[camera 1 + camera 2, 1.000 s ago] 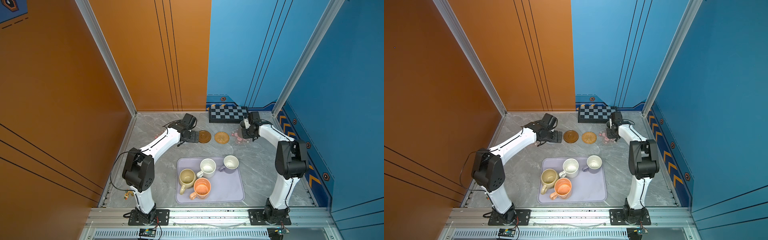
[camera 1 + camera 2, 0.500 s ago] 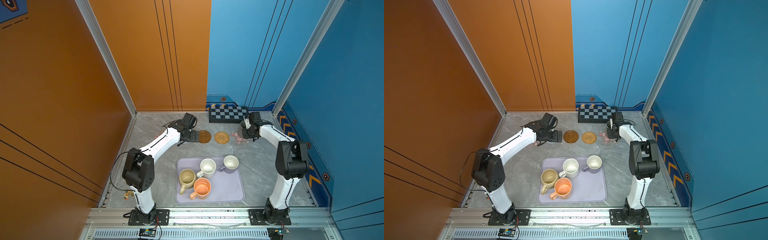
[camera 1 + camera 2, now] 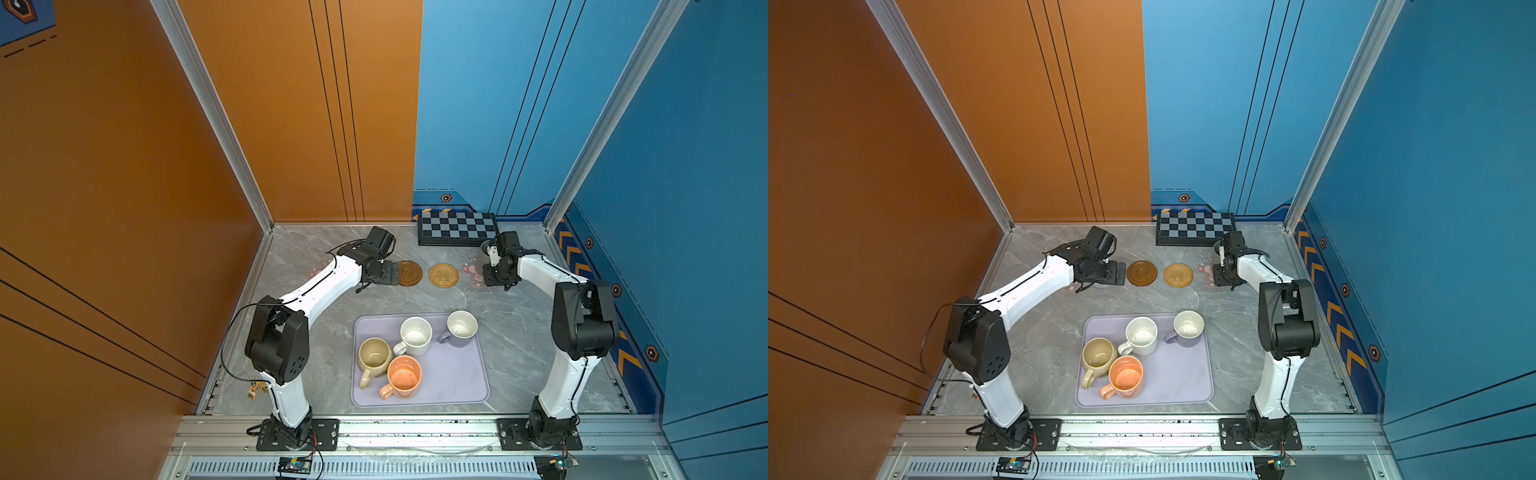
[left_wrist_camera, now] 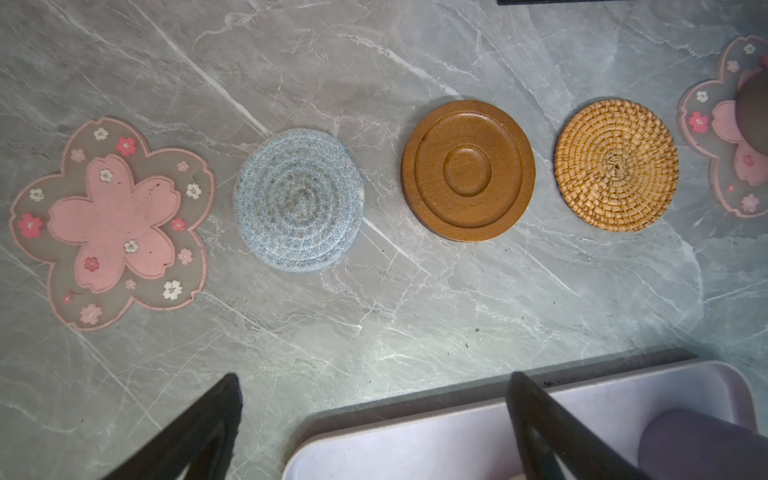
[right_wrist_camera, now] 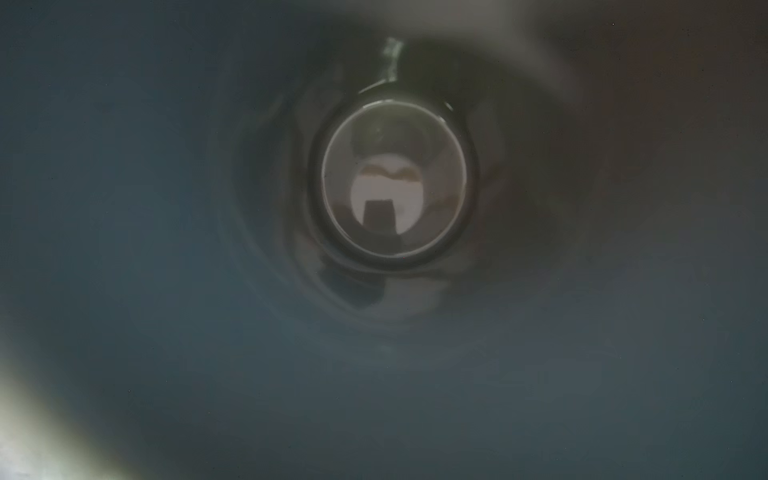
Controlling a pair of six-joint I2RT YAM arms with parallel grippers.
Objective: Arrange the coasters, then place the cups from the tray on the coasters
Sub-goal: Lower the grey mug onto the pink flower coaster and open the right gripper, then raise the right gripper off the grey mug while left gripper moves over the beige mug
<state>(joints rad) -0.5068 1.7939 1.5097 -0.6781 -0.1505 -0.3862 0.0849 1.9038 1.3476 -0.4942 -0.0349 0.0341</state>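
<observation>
Woven rattan coaster (image 4: 616, 165) beside smooth, ringed wooden disc (image 4: 468, 170).

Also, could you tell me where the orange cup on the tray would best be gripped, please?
Probably the rim wall on its side toward the right arm, coming straight down from above. The orange cup stands upright, mouth open; the beige cup crowds its left, its handle points near-left, and only bare tray lies to its right.

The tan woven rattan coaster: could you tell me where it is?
The tan woven rattan coaster lies in both top views between the dark brown wooden disc on its left and a pink flower-shaped coaster on its right.
</observation>
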